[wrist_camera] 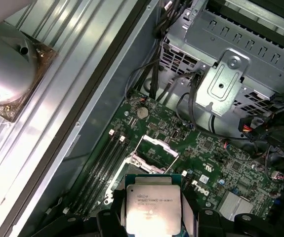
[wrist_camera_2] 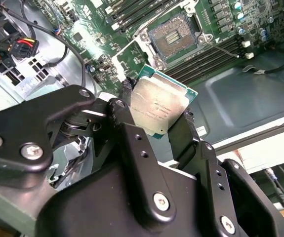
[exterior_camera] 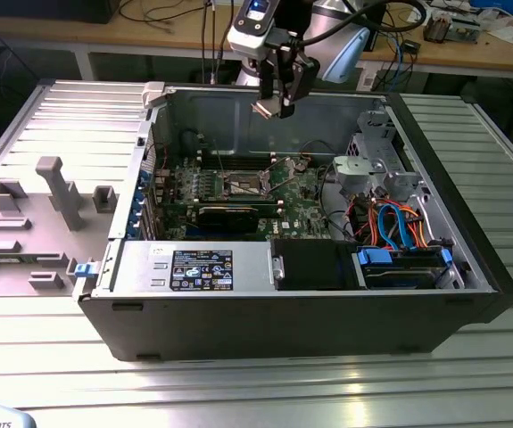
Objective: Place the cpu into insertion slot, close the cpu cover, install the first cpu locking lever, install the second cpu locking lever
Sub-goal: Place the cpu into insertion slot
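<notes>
My gripper point(exterior_camera: 277, 105) hangs above the open computer case, shut on the cpu point(exterior_camera: 264, 109). In the second wrist view, the cpu point(wrist_camera_2: 159, 104) is a silver-topped square chip pinched at two opposite edges by the black fingers point(wrist_camera_2: 187, 129). It is held in the air, apart from the board. The insertion slot point(wrist_camera_2: 174, 35) lies open on the green motherboard point(wrist_camera_2: 90, 30), its dark centre uncovered. In the first wrist view, the cpu point(wrist_camera: 151, 207) hovers well above the slot point(wrist_camera: 142, 164), and the cpu cover point(wrist_camera: 157, 146) stands swung up. A thin locking lever point(wrist_camera_2: 226, 50) lies beside the slot.
A black graphics card point(exterior_camera: 229, 215) crosses the board in front of the slot. The silver drive cage point(exterior_camera: 374, 166) and orange and blue cables point(exterior_camera: 399, 225) fill the exterior view's right. The power supply point(exterior_camera: 194, 266) sits at the front. A grey fixture point(exterior_camera: 51, 192) lies outside the case.
</notes>
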Robot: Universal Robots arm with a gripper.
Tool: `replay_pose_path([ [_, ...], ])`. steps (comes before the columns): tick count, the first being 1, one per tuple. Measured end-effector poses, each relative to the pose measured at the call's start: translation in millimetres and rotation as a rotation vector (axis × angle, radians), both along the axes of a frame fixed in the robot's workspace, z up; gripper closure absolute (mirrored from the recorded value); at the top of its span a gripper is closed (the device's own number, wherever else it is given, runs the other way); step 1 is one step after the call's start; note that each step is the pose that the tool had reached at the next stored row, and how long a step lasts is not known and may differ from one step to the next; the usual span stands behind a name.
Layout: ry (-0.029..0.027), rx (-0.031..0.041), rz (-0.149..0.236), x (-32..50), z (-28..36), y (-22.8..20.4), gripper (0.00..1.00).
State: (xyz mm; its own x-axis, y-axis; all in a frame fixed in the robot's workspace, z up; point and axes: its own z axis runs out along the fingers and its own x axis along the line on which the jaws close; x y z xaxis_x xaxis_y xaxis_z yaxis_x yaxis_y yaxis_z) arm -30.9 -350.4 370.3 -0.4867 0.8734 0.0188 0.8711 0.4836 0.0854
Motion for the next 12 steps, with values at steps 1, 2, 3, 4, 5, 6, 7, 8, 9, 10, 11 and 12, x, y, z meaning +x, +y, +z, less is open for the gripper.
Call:
replay_pose_path([
  [1,0.0000,0.0000,-0.013,0.0,-0.1,0.0,0.46],
  [2,0.0000,0.0001,-0.020,0.0,-0.1,0.0,0.46],
  [3,0.0000,0.0001,-0.022,0.0,-0.1,0.0,0.46],
  [4,0.0000,0.0000,-0.022,0.0,-0.1,0.0,0.46],
  [5,0.0000,0.0000,-0.022,0.0,-0.1,0.0,0.46],
  [6,0.0000,0.0000,-0.022,0.0,-0.1,0.0,0.46],
  [7,0.0000,0.0001,-0.022,0.0,-0.1,0.0,0.46],
  [8,0.0000,0.0001,-0.022,0.0,-0.1,0.0,0.46],
  [9,0.0000,0.0000,-0.022,0.0,-0.1,0.0,0.46],
  [10,0.0000,0.0001,-0.022,0.0,-0.1,0.0,0.46],
  [11,0.0000,0.0001,-0.022,0.0,-0.1,0.0,0.46],
  [12,0.0000,0.0000,-0.030,0.0,-0.1,0.0,0.46],
])
